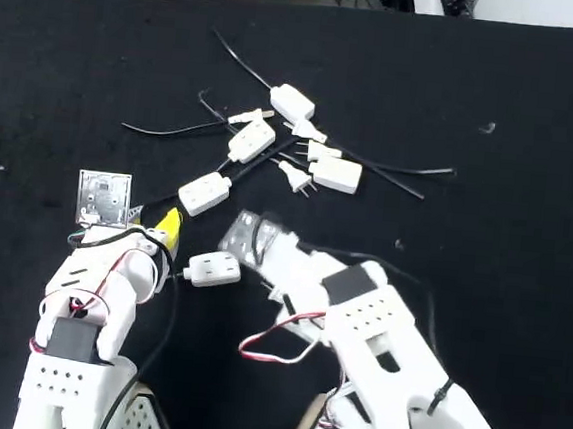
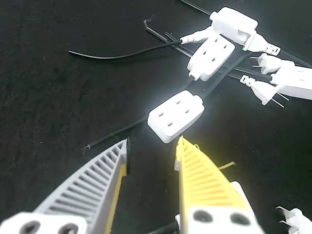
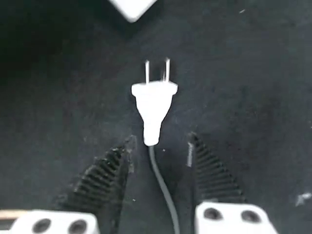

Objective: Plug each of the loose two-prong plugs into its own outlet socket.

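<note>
White plug (image 3: 153, 97) is lying prongs-away between my right claw's (image 3: 161, 140) spread fingers — black cloth (image 3: 253, 73) showing either side of its tail. My left claw (image 2: 152, 141) is hanging spread too, just short of a socket's (image 2: 175, 115) near edge.

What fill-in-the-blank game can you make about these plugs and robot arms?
The plug by the right end effector has ___ prongs. The left end effector has one grey finger and one ___ finger. The table's colour is ___. Both end effectors are ___, not shut.
Missing words: two, yellow, black, open.
</note>
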{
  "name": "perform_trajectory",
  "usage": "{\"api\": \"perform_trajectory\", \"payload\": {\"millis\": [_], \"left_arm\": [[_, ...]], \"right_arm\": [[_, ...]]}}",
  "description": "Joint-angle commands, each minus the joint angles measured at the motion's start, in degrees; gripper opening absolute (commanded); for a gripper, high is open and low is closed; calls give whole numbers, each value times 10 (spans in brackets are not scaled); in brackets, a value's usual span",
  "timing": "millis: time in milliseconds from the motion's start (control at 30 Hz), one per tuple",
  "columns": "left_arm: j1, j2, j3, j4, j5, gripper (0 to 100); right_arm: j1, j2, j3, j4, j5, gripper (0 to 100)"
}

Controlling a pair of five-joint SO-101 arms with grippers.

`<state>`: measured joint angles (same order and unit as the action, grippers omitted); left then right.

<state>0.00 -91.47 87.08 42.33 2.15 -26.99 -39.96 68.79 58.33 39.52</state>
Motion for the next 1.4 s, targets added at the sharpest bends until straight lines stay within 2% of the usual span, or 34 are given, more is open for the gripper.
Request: {"api": "perform_trajectory", "payload": {"millis": [0, 100, 267, 533, 933, 1067, 1267, 1367], "left_arm": [[-7, -6, -5, -1, -2, 170], [-7, -6, -5, 1, -2, 170], [-7, -6, -5, 2, -2, 170], [-7, -6, -5, 2, -2, 170], [-7, -6, -4, 3, -2, 170], [-7, -6, -4, 3, -2, 170], [-7, -6, -4, 3, -2, 170], [-7, -6, -4, 3, -2, 170]], "right_arm": [[11, -14, 16, -55, 24, 155], [11, -11, 15, -73, 24, 153], [15, -10, 2, -68, 27, 93], [15, -4, 1, -74, 24, 102], [11, 102, 0, -109, 24, 98], [11, 111, 0, -109, 26, 11], [15, 109, -11, -70, 25, 20], [15, 109, -32, -33, 24, 80]]}}
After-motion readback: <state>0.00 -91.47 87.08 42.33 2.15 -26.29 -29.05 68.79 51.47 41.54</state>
